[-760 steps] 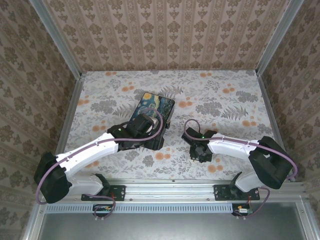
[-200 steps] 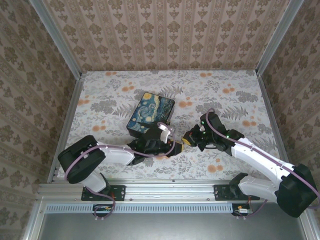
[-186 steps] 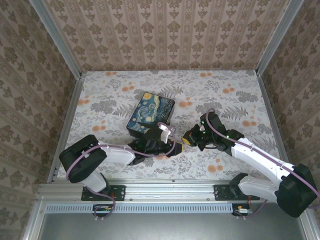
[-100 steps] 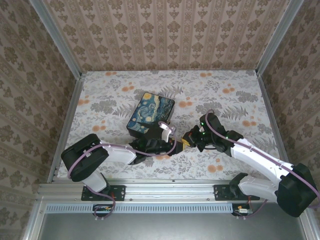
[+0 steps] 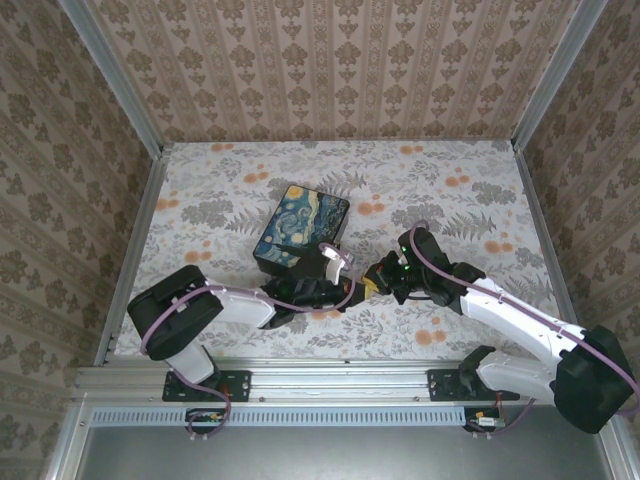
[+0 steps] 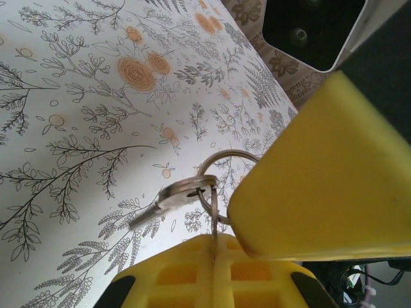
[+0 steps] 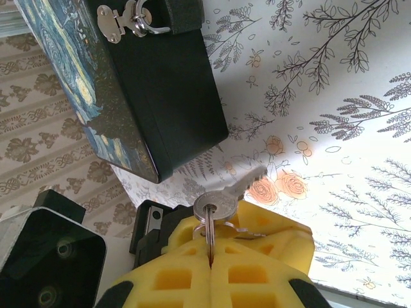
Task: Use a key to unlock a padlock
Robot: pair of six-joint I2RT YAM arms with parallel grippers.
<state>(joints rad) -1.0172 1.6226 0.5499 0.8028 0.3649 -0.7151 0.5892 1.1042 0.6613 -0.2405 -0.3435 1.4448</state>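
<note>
Greyish metal, the key (image 6: 172, 197) juts from its ring over the floral table (image 6: 64, 128), at 10 o'clock of the left gripper (image 6: 212, 251), whose yellow pads are pressed together on a second key. From the right wrist, the key's head sits at 12 o'clock of the right gripper (image 7: 210, 253), blade toward 2 o'clock. These pads are likewise pinched closed on another key. Farther out, at 11 o'clock, the padlock (image 7: 183, 14) sits at the latch of the painted box (image 7: 160, 96).
</note>
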